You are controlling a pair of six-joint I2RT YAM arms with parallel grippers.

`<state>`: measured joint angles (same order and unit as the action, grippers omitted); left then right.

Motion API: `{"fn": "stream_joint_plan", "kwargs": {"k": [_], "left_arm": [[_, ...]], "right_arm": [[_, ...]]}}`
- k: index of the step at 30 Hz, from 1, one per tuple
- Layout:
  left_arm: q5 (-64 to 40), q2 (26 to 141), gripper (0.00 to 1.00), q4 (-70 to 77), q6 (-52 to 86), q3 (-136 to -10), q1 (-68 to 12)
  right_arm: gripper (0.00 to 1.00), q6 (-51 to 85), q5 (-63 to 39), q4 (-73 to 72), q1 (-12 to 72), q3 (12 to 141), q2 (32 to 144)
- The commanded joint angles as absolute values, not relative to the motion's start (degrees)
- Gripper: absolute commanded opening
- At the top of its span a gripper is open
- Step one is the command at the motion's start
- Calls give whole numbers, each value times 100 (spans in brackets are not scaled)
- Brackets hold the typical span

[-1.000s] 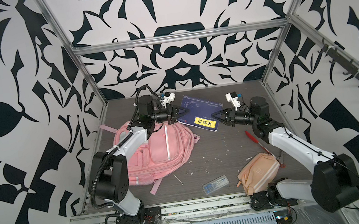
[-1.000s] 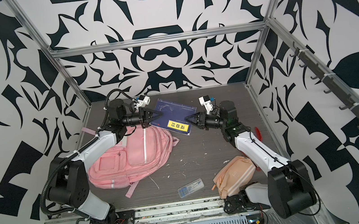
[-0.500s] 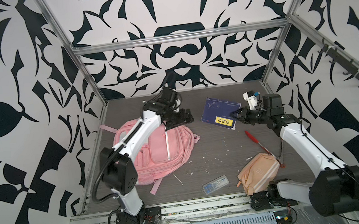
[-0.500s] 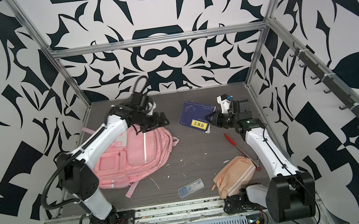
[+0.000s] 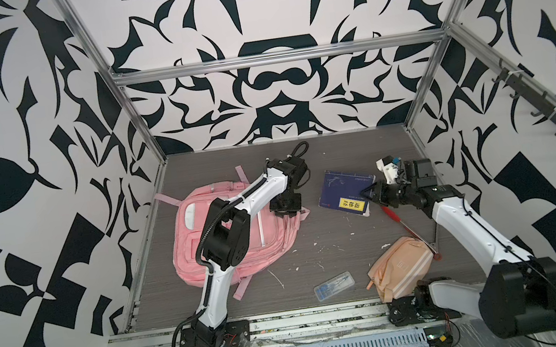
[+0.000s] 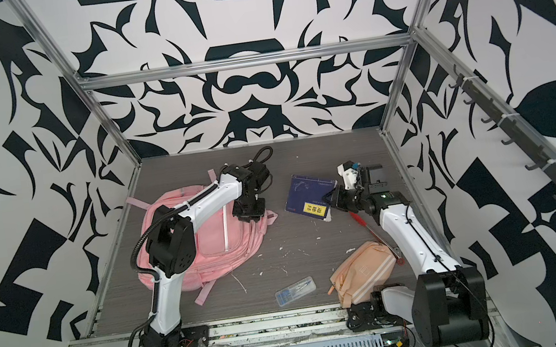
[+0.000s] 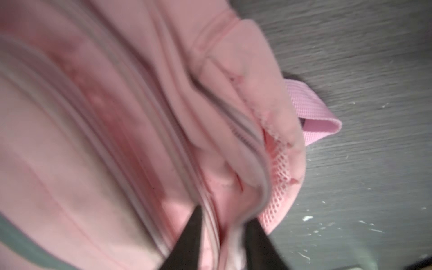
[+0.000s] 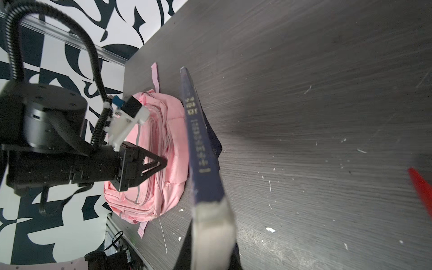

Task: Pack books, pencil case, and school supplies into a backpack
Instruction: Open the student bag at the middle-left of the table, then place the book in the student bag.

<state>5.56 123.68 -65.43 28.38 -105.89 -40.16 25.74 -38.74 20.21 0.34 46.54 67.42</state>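
**Grey woodgrain table [image 5: 333,243], black-and-white patterned walls: both claws loaded**

Pink backpack [image 5: 275,244] lies flat, left of centre. Left gripper [image 7: 224,245] is clenched on a fold of its zip edge at the bag's far right corner. Navy book [image 5: 344,191] with yellow label sits right of the bag, apart from it, clamped at its right edge by the right gripper [image 5: 368,193]. Long red tool lies just nearer. Pencil case [image 5: 402,267] near right; clear supplies box [image 5: 334,285] left of it, apart.

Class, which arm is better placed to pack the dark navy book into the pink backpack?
Right: right pincer grips the dark navy paperback; left pincer pinches the pink fabric backpack at its zip.
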Motion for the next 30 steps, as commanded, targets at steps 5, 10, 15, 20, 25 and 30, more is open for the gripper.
{"fn": "stream_joint_plan", "kwargs": {"k": [5, 10, 15, 20, 25, 30], "left_arm": [[369, 12084, 0, -6614, 2677, -10679, -3956], [-366, 11095, 0, -6267, 2699, -10310, -3870], [-1027, 9984, 0, -5641, 2683, -9622, -3680], [-1294, 9474, 0, -5579, 2656, -9043, -3485], [-1199, 8731, 0, -5003, 2753, -9067, -3308], [-1355, 8415, 0, -5108, 2519, -9651, -3260]], "right_arm": [[0, 2571, -4141, 1742, 18, 4800, 6706], [0, 2531, -4330, 1989, 109, 5120, 6811], [0, 2853, -4596, 1845, 281, 5266, 6873], [0, 3245, -4802, 1499, 457, 5438, 6977], [0, 3543, -4695, 1328, 1115, 5684, 7336], [0, 4035, -4584, 820, 2000, 5892, 8083]]}}
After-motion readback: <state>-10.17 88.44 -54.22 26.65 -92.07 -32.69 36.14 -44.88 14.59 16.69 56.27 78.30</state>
